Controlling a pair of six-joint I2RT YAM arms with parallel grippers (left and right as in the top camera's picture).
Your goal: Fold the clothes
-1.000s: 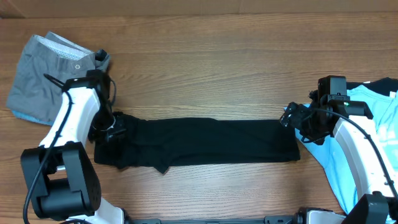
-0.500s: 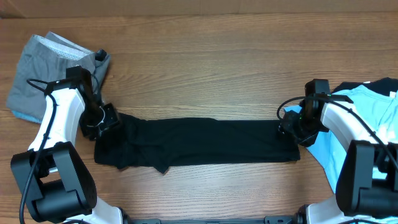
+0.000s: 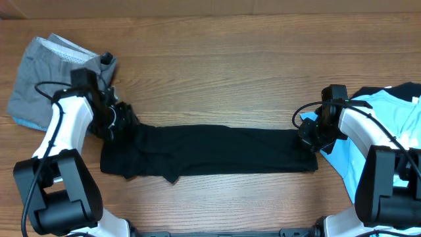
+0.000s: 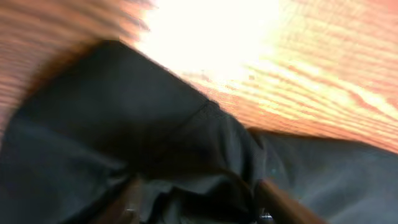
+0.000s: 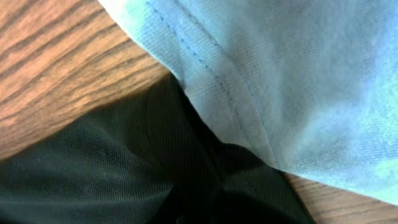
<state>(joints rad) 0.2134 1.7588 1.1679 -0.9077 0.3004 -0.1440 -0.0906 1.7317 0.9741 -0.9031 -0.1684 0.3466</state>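
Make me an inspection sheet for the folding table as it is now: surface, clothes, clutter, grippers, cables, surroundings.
Surface: wooden table, bare grain around the garments.
Job's things: black T-shirt lies as a long strip across the middle; grey shorts far left; light blue T-shirt at the right edge, its hem over the strip's end.
Clutter: nothing seen.
Grippers: left gripper at the strip's left end among bunched fabric, grip unclear; right gripper shut on the right end.
Cables: black cables loop along both arms.
Surroundings: nothing seen.
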